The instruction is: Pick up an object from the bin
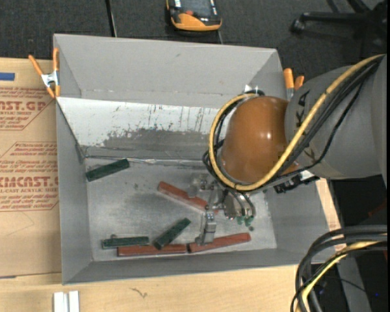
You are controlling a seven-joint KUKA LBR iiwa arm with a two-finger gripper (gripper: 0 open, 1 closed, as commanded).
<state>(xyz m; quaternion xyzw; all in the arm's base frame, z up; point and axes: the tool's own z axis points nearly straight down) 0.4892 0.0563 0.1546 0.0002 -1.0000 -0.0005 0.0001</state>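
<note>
The arm (351,129) reaches in from the right over the bin (162,64), its orange cover (253,138) hanging above the right half of the floor with yellow and black cables looped round it. Below the cover the gripper (210,228) points down at the floor near the front right corner. Its tip lies just above the left end of the right red stick (224,240), which lies nearly level along the front wall with its right end a little higher. How wide the gripper stands is not clear from this view, and nothing can be made out in its grasp; whether it touches the stick is also unclear. The mid red stick (179,194) lies slanted on the floor just left of the gripper, its right end running under the wrist parts. The mid green stick (172,233) lies tilted to the left of the tip, near it but apart, its low end close to the long red stick (153,250). That long stick runs along the front wall and almost meets the right red stick end to end. The low green stick (125,242) lies just beside it, on its far side, toward the front left corner. The top green stick (107,169) lies well apart from the rest, by the left wall at the foot of the back slope.
</note>
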